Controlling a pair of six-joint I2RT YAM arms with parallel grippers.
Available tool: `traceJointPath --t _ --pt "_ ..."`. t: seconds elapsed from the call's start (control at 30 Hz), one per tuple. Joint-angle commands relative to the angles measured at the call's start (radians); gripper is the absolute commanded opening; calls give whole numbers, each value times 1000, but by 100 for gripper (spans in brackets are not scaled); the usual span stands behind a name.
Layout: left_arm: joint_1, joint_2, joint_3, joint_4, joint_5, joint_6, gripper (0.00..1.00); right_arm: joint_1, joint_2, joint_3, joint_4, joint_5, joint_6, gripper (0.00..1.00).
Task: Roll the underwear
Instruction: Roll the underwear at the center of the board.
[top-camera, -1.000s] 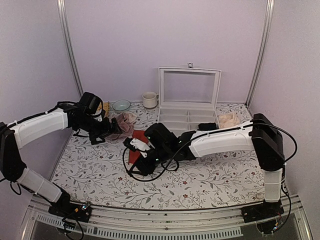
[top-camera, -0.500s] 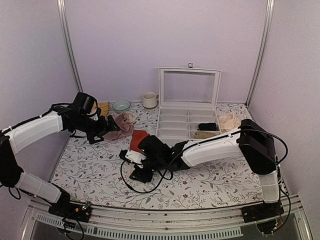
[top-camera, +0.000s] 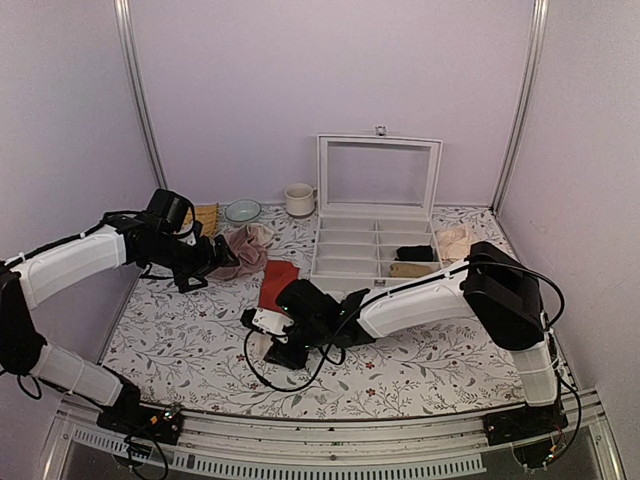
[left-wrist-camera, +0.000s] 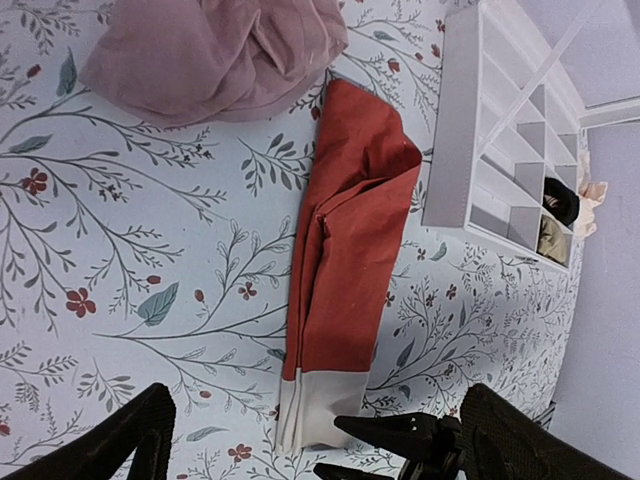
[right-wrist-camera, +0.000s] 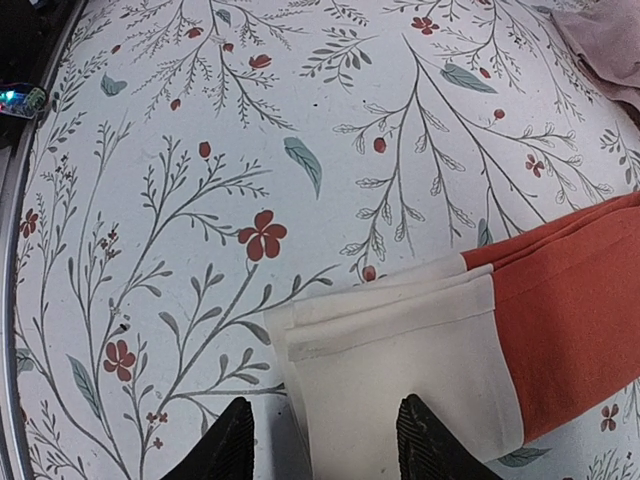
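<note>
Having slid toward the top view's lower centre, the right gripper (right-wrist-camera: 325, 445) is straddling, jaws spread, the waistband end of the folded underwear (top-camera: 277, 281) at mid-frame, readying the roll; the left gripper (left-wrist-camera: 317, 402) is hanging wide open.

Shows the underwear (top-camera: 277, 283) as a narrow red strip running near to far, mid-left on the floral counter (top-camera: 430, 365). Has the right pincer (top-camera: 270, 328) at its near end, the left pincer (top-camera: 222, 257) further left beside a dusty-pink cloth (top-camera: 248, 248).
</note>
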Motion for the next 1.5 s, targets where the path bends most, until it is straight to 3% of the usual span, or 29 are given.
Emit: traceJointPath --t 0.0,0.33,0.43,0.57,0.8,1.0,1.47 --pt "15 -24 -19 17 12 -8 100 0 91 -28 19 -19 1 49" --pt "18 -17 -29 33 29 -11 100 0 108 -48 21 -19 5 47" --pt "20 -10 -28 36 36 -11 100 -1 118 -42 20 -1 7 38" --pt "20 -9 -25 36 40 -10 100 -1 134 -29 10 4 10 17" --pt "26 -4 -23 36 44 -7 100 -1 132 -30 6 -8 26 0" --pt "29 6 -16 48 49 -3 100 -6 64 -43 -14 -65 64 0" --pt "33 59 -49 125 109 8 99 -74 -34 -14 -42 -357 229 0"
